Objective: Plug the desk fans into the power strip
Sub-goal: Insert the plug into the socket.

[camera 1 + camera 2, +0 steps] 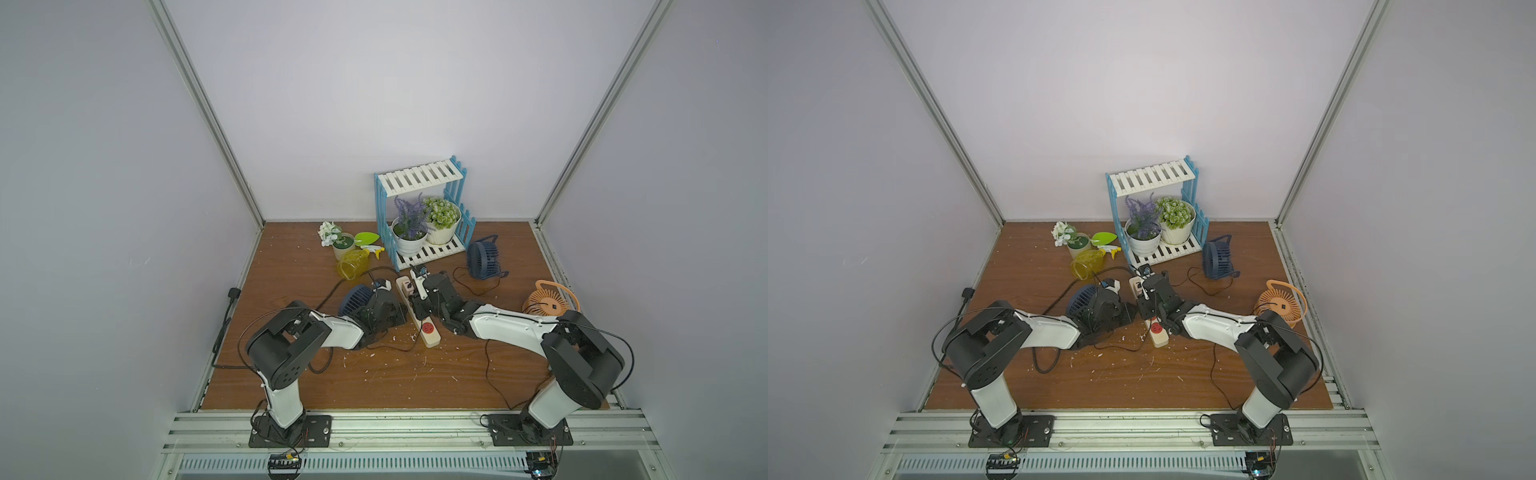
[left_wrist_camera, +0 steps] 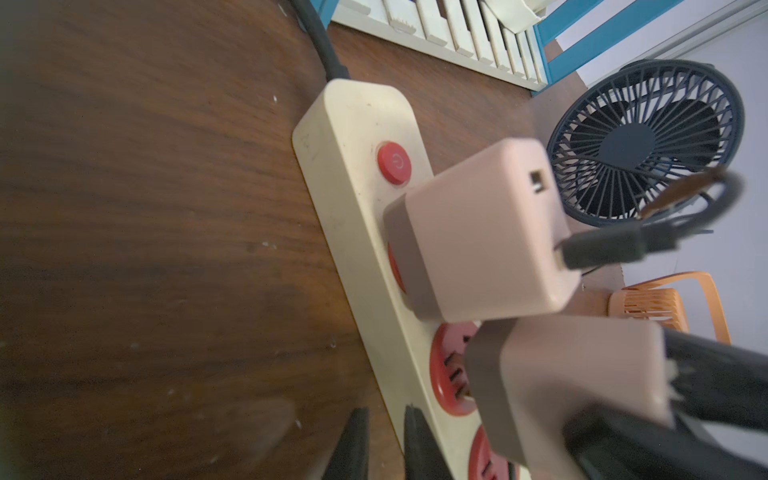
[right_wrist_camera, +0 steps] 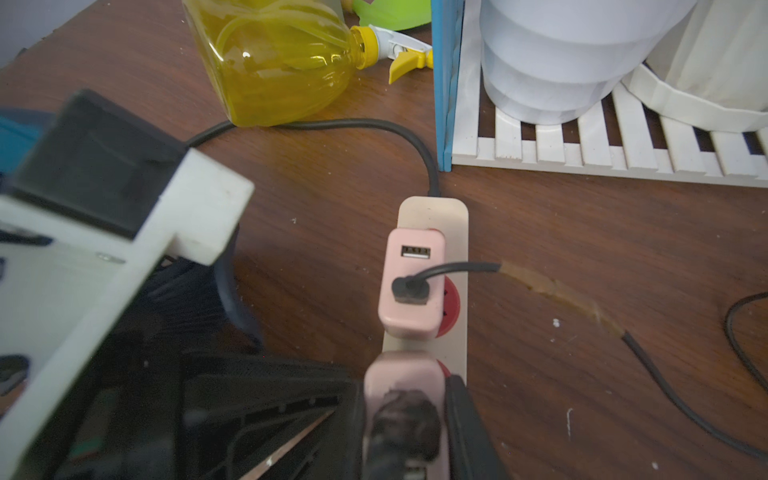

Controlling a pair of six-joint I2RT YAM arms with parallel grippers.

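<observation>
Both top views show the wooden table point(image 1: 374, 382) crowded at the back by a plant shelf point(image 1: 419, 178), with open wood left in front. A navy desk fan point(image 1: 353, 297) is set beside the left wrist. The power strip point(image 1: 432, 338) is laid mid-table between the arms, with one pink USB adapter point(image 3: 411, 291) seated. A second adapter point(image 2: 569, 365) is pinched by the right gripper point(image 3: 409, 399) over the next socket. The left gripper point(image 2: 384, 415) is closing, narrowly parted, empty, at the strip's edge.

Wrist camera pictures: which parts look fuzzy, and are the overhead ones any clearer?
In the left wrist view the nearer pink adapter is blurred, the red button sharp; in the right wrist view it blurs too, the farther adapter crisp; both top views are evenly lit, sharp.
</observation>
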